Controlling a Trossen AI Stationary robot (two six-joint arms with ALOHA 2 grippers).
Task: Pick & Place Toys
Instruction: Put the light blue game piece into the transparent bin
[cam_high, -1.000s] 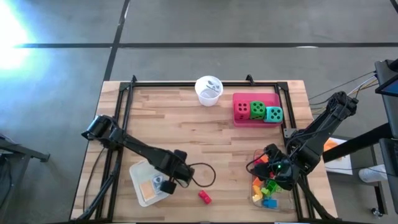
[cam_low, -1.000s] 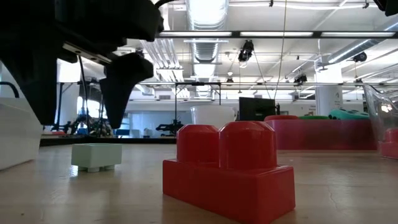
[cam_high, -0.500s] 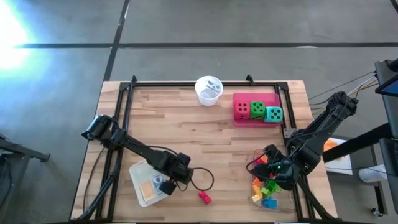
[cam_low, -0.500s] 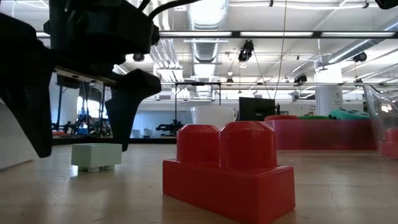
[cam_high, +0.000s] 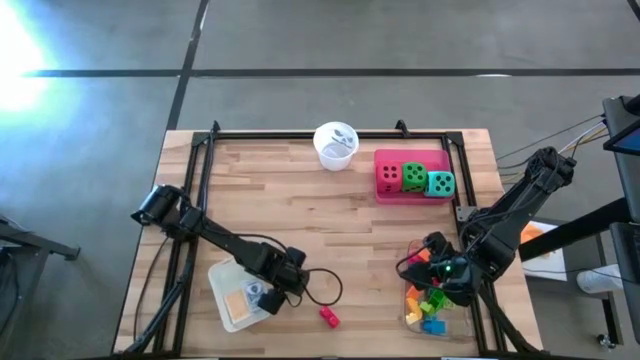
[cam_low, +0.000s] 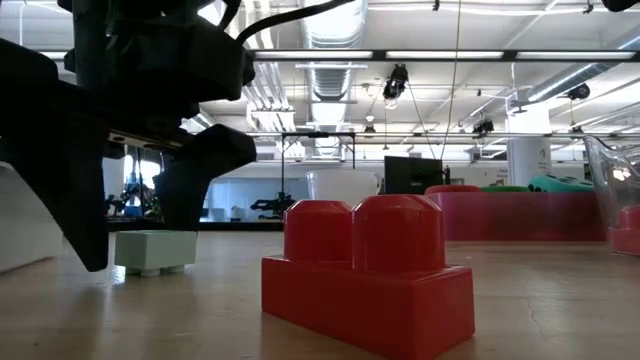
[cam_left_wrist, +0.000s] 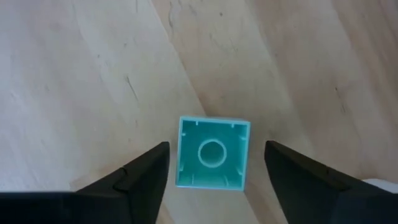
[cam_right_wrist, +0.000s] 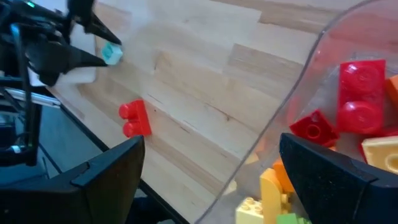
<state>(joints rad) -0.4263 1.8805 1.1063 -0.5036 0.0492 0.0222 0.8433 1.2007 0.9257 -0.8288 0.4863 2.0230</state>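
left fingers (cam_left_wrist: 214, 180) spread, straddling teal brick (cam_left_wrist: 212, 154) on worktop (cam_left_wrist: 74, 81), not touching; right fingers (cam_right_wrist: 211, 168) hanging wide apart, empty.

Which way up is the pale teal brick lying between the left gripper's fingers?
Upside down: the left wrist view shows the pale teal brick's hollow underside, with its ring, facing up.

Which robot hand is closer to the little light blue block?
The left. The left gripper is right over the light blue block, a finger on each side, not touching yet. The right gripper is far across the table, at the clear tray of bricks.
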